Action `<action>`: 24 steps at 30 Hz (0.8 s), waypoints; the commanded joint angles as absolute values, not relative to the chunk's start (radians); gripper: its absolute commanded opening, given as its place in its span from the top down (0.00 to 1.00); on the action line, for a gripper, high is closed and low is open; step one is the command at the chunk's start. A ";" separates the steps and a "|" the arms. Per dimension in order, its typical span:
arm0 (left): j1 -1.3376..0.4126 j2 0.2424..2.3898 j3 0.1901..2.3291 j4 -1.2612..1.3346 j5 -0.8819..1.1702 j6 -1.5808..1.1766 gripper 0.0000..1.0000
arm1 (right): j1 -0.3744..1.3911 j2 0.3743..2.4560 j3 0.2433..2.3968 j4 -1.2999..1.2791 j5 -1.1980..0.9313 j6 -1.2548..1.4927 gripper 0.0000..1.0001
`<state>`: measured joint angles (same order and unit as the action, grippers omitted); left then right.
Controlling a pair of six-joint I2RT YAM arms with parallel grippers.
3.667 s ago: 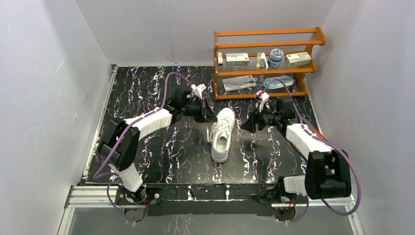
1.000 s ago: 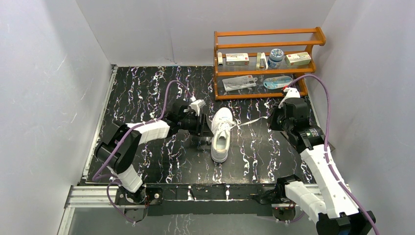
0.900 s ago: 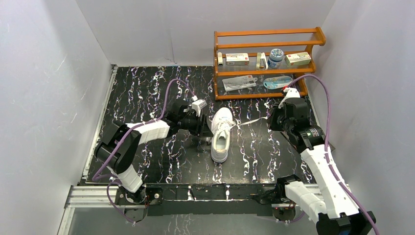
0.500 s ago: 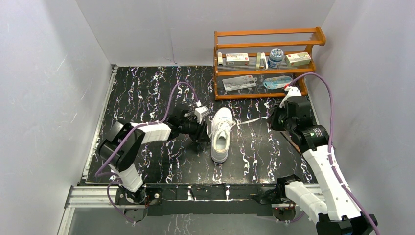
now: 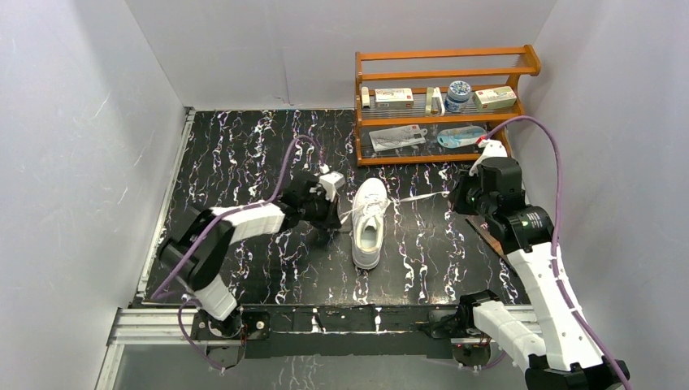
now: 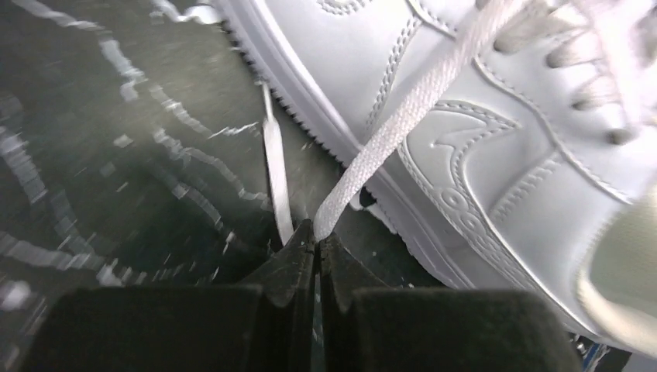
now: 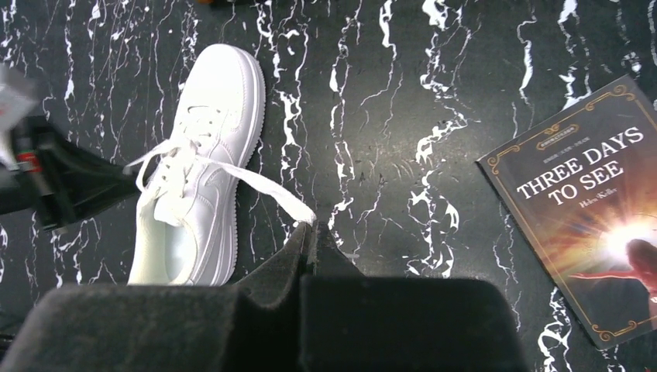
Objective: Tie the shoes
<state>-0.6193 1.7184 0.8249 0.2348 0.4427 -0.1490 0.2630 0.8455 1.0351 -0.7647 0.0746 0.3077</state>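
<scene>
Sitting on the tabletop (image 5: 244, 162), the sneaker (image 5: 370, 223) lies toe toward the back wall (image 5: 244, 49). Left fingers (image 6: 290, 260) clamp one lace end (image 6: 333, 205) just beside it, and right fingers (image 7: 294, 260) pinch the other, stretched well out sideways.

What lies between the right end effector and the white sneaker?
Only a white lace, stretched from the sneaker to the shut right end effector above the marbled table; the right wrist view shows it.
</scene>
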 commanded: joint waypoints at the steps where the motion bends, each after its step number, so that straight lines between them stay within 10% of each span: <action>1: -0.620 1.443 0.815 -0.001 0.190 -0.243 1.00 | 0.262 0.816 1.084 -0.747 0.139 0.288 1.00; 24: -0.620 1.167 0.928 -0.513 -0.137 -0.561 1.00 | 0.248 1.033 1.013 -0.848 0.658 0.348 1.00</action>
<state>-0.6193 1.1599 0.9115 -0.4583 -0.0891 -0.5083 0.2619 0.9730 1.0035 -0.7895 0.5152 0.3424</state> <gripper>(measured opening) 0.010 0.011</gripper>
